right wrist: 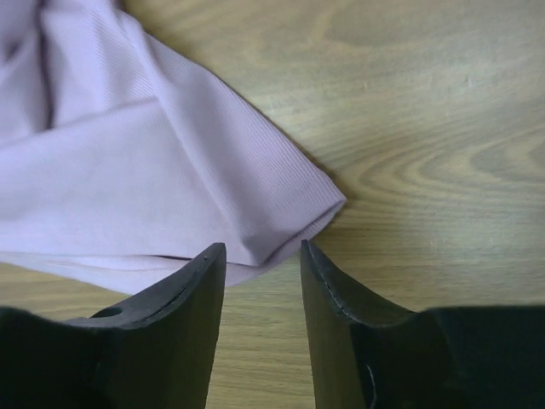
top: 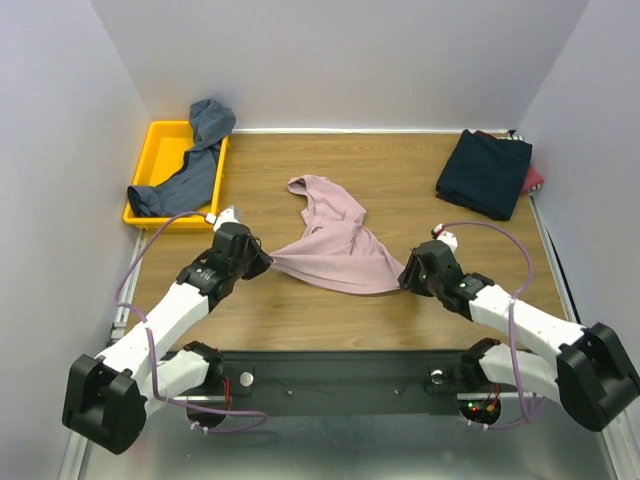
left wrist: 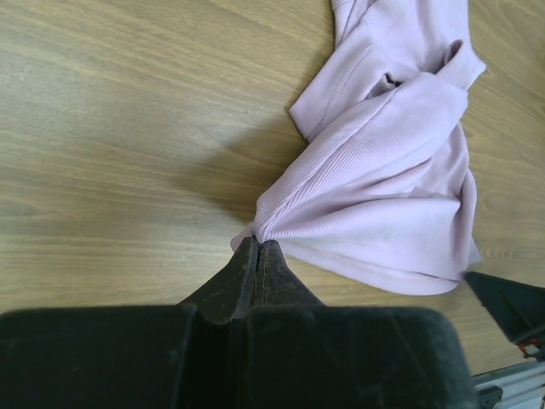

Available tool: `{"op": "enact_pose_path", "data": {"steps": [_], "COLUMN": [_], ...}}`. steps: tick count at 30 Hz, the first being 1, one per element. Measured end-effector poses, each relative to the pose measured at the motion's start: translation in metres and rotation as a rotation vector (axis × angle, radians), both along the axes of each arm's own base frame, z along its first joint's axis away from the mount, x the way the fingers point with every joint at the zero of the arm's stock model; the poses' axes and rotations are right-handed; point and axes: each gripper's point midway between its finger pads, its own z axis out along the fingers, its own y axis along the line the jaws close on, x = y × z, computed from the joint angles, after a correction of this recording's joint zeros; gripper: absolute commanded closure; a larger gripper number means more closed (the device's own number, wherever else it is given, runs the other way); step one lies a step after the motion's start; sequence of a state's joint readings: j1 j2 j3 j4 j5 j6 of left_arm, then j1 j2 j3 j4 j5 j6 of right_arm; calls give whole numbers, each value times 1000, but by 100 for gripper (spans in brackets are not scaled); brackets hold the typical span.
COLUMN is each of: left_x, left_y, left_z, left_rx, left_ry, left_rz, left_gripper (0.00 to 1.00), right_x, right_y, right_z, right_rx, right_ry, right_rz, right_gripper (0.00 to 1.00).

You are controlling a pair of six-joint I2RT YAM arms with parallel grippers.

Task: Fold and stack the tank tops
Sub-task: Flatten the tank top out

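The table (top: 400,180) is pale brown wood with a plain grain, closed in by white walls (top: 350,60) at the back and on both sides. A yellow tray (top: 160,145) sits at the far left corner, and a grey top (top: 195,165) lies loosely across it, one end bunched against the back wall and the other lying behind the tray's near rim. At the far right a navy top (top: 485,172) lies folded into a neat block, with a red top (top: 535,180) showing at its right edge, seemingly underneath. The pink top (top: 330,245) is in the middle of the table, crumpled and unfolded. Its lower hem is drawn out wide between the two arms, and the rest is gathered into a twisted ridge running toward the back. Its ribbed cloth shows soft folds. The left gripper (left wrist: 258,247) has its fingers pinched together on the top's left corner, the fabric fanning out from the pinch. The right gripper (right wrist: 262,249) has its fingers apart, with the right corner of the hem lying in the gap between their tips.
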State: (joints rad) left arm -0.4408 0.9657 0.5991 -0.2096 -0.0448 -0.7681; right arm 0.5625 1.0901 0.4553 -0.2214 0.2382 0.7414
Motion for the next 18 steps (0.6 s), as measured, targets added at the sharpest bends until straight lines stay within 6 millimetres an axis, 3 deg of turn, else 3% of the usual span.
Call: {"op": "enact_pose_path", "data": {"steps": [7,10,15,18], "left_x": [-3,-2,-1,-2], "left_y": [7,9,11,12], "left_z": [-10,-10,-10,-9], "left_rx": [11,10,11,8], "left_ry": [27,28,28,28], "left_rz": [15,24,26,26], "left_gripper": [100,100,100,100], "right_x": [12,15,16,18], "right_y": [-2,-10,-33,-39], "right_z": [31,25,-2,-4], "right_rx": [22,-17,-100,-106], "right_ry": [-96,-82,5,10], "right_rz": [-31,-62,-133,-153], "right_gripper": [52,57,58,58]}}
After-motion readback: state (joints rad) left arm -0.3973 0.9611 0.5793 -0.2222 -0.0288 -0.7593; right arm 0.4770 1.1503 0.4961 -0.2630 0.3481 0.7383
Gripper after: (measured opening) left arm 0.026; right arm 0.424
